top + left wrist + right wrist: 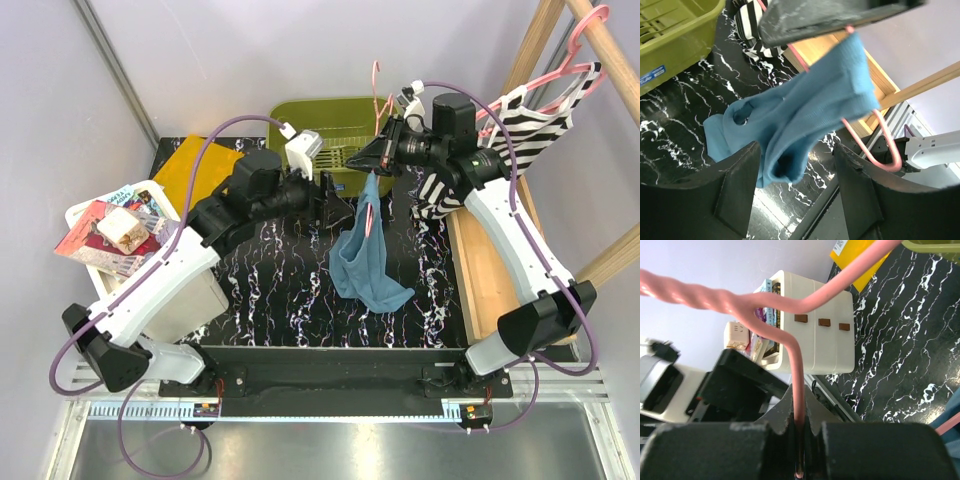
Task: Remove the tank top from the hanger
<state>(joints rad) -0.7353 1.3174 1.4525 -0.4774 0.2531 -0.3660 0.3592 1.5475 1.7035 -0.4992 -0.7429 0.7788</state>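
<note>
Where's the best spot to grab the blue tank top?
Probably the loose drooping fold of the blue knit tank top below the pink wire hanger, coming from the left: it hangs free there, facing the open left gripper.

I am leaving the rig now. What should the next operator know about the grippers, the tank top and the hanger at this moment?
Right gripper: shut on the pink hanger, holding it up in the air.
Left gripper: open, facing the hanging cloth, not gripping it.
Blue tank top: on the hanger, its lower end lying on the black mat.
Done: hanger lifted.
Left: probably grip the tank top with the left gripper and pull it off the hanger.
</note>
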